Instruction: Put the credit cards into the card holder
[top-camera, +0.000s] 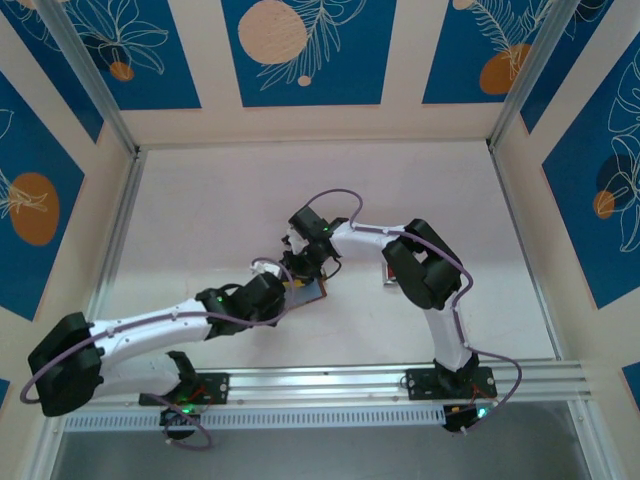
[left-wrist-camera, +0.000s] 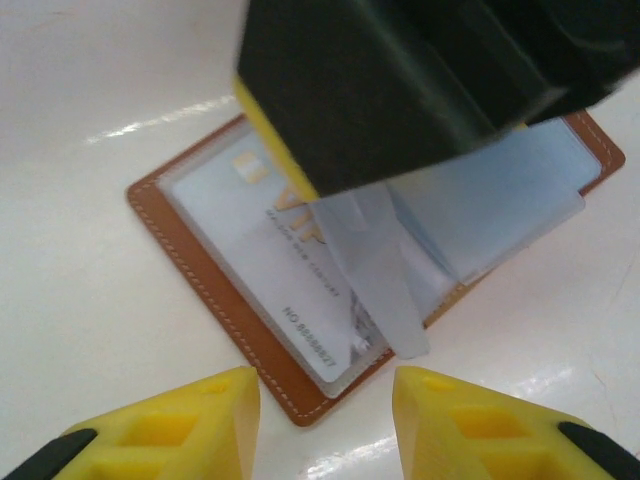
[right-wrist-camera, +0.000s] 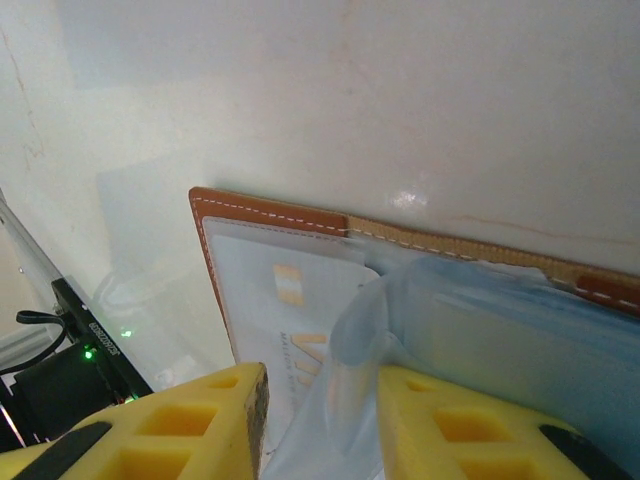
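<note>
In the view from above, the left arm reaches from the lower left of the frame toward the middle, and the left gripper (top-camera: 286, 291) sits just left of the one card holder (top-camera: 309, 291), which lies open on the pale desk (top-camera: 200, 200) at mid-frame. The right gripper (top-camera: 299, 267) comes down on the holder from above, its arm bending away to the right. Further right, beside that arm's elbow, lies one small reddish flat thing (top-camera: 386, 277), partly hidden; I cannot tell what it is. In the left wrist view, two yellow fingers (left-wrist-camera: 200, 420) stand at the bottom edge, and the left jaws are released, with nothing between them and the holder's near corner just beyond the gap. The holder's brown stitched leather runs from the left of the frame to the upper right. One pale credit card (left-wrist-camera: 270, 250), marked VIP and bearing a gold chip, lies inside the left-hand clear pocket. Right of it, a clear sleeve (left-wrist-camera: 385, 290) lifts off the stack of sleeves and rises to the black and yellow right gripper at the top of the frame. In the right wrist view, the same card shows at the lower left, and the lifted sleeve passes up between the two yellow fingers; the right jaws stand apart around it, and I cannot tell whether they pinch it.
</note>
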